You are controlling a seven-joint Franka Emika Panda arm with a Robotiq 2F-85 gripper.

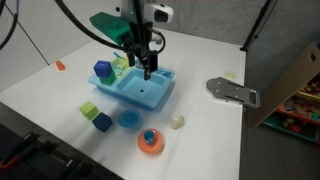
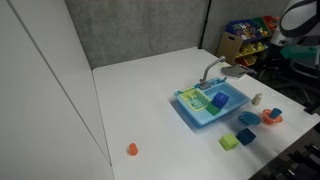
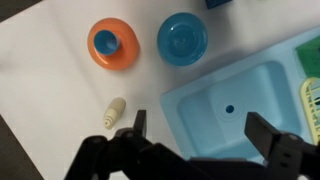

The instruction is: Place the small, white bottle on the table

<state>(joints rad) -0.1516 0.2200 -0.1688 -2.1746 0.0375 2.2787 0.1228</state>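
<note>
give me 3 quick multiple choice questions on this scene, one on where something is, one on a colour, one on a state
1. Where is the small white bottle?
A. in the sink
B. on the table, beside the sink
C. between the fingers of the pincer

2. What colour is the round piece with the blue middle?
A. green
B. purple
C. orange

3. What state is the pincer in?
A. open and empty
B. shut on the bottle
C. shut on a cube

Answers:
1. B: the wrist view shows the bottle on the white tabletop, just outside the sink's edge.
2. C: its outer ring is plainly orange in the wrist view.
3. A: the fingers stand wide apart over the sink with nothing between them.
</note>
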